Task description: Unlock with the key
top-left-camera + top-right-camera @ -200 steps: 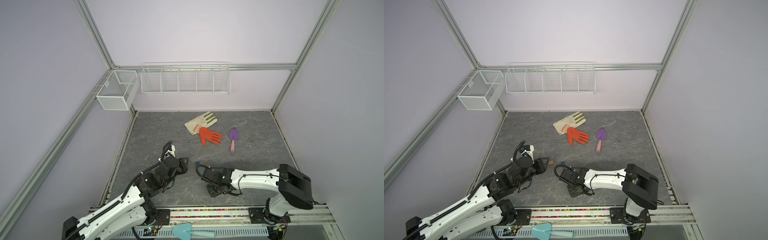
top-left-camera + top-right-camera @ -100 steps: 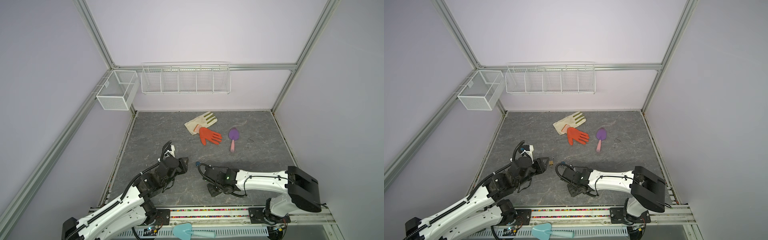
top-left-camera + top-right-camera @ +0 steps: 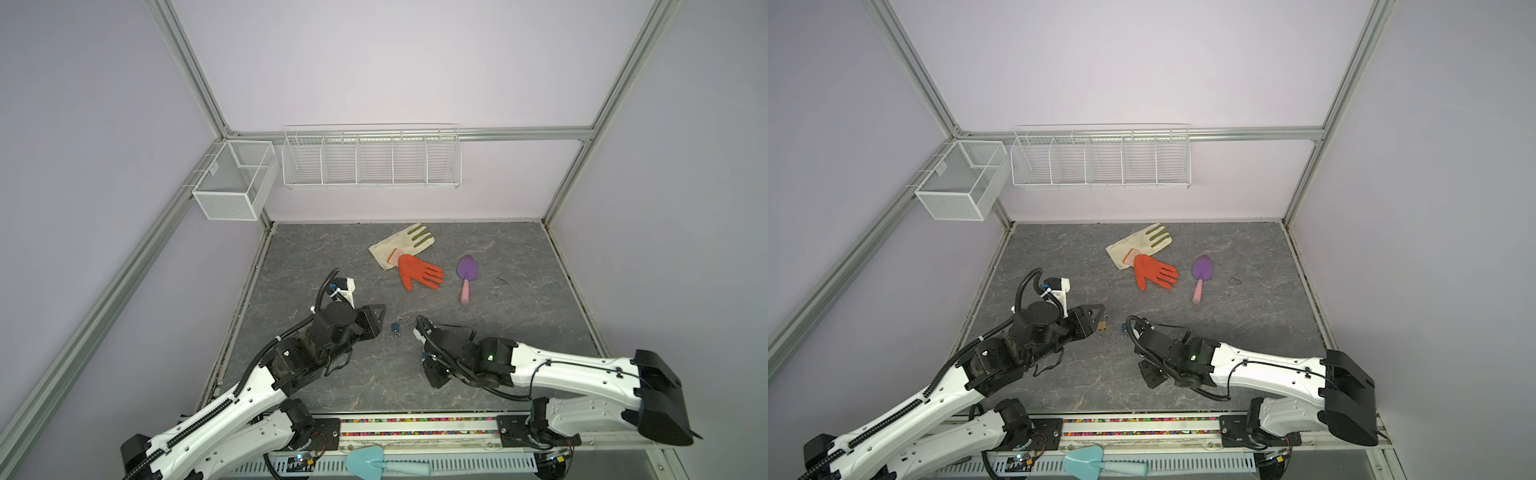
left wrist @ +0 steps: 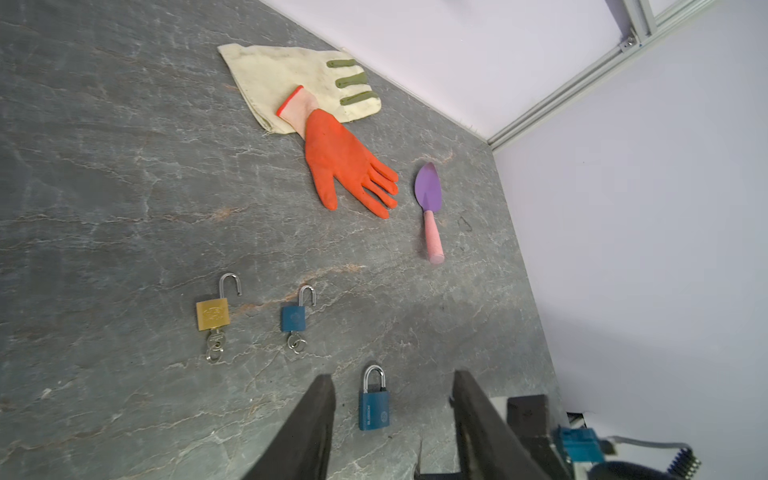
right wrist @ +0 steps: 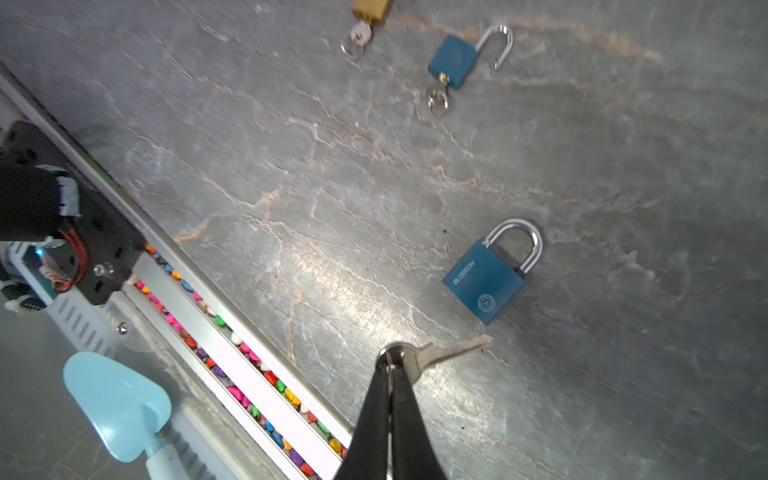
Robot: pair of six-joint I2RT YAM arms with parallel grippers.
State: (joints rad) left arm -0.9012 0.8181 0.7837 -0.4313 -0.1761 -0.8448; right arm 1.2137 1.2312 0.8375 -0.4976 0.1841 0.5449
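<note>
A silver key [image 5: 453, 351] is pinched by its head in my right gripper [image 5: 390, 361], which is shut, above the floor; its blade points toward a shut blue padlock [image 5: 484, 282] a short way off. That padlock [image 4: 374, 409] lies flat on the floor and shows between the open fingers of my left gripper [image 4: 393, 376], untouched. Further off lie a smaller blue padlock [image 4: 293, 318] and a brass padlock [image 4: 212, 316], each with its shackle open and a key in it. In both top views the left gripper [image 3: 376, 316] hovers beside the small blue padlock [image 3: 397, 327].
An orange glove [image 3: 417, 272] over a cream glove [image 3: 401, 245] and a purple trowel [image 3: 467, 276] lie further back. A light blue trowel [image 3: 374, 461] rests beyond the front rail [image 5: 232, 328]. Wire baskets [image 3: 372, 164] hang on the back wall.
The right arm's elbow has swung out to the right while its gripper has risen over nearly the same spot. The left arm has risen a little.
</note>
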